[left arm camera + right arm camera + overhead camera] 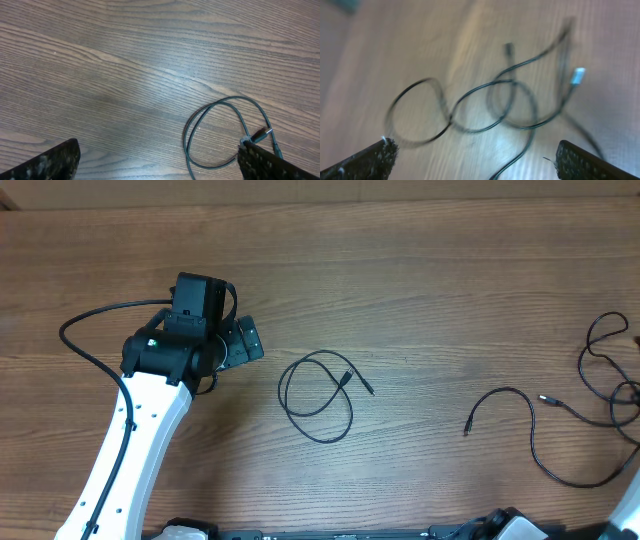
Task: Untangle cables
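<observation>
The left gripper (159,159) beside the loop (283,387) and the right gripper (476,161) far right of it stand wide open, empty, probably to grab.

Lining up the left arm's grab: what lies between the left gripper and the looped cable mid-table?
Only bare table between left gripper and looped cable, per the overhead view.

The left arm (135,430) slants up from the near left edge to a black wrist (165,352) bent rightward. The left hand (248,340) has its fingers spread wide, holding nothing. The right hand (477,167) is likewise spread wide and empty.
</observation>
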`<control>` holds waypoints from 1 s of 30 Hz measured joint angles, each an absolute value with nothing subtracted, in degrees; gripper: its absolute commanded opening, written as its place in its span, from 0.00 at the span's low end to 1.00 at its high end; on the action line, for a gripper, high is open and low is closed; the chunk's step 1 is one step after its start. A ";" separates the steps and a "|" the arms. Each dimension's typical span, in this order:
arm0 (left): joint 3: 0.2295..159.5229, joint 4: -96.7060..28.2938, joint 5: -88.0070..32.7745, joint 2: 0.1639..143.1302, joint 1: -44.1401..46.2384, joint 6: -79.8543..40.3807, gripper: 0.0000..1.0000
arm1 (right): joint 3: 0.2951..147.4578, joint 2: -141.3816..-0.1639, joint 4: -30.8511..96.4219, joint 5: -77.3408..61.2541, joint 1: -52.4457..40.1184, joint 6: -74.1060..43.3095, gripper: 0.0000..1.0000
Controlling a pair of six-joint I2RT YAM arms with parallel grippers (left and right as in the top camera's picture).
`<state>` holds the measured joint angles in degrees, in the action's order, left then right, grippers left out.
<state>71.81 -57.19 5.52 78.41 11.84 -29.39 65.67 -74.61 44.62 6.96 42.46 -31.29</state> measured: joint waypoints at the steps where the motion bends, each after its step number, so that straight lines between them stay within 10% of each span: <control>1: 71.81 -57.17 5.54 78.41 11.84 -29.39 1.00 | 65.67 -74.26 44.62 6.07 41.41 -30.55 1.00; 17: 71.81 -57.19 5.50 78.41 11.84 -29.39 1.00 | 64.42 -87.90 47.75 -13.47 -9.89 -7.11 1.00; 30: 71.81 -57.21 5.52 78.41 11.84 -29.39 1.00 | 64.31 -101.84 46.52 -14.15 -29.61 -5.67 1.00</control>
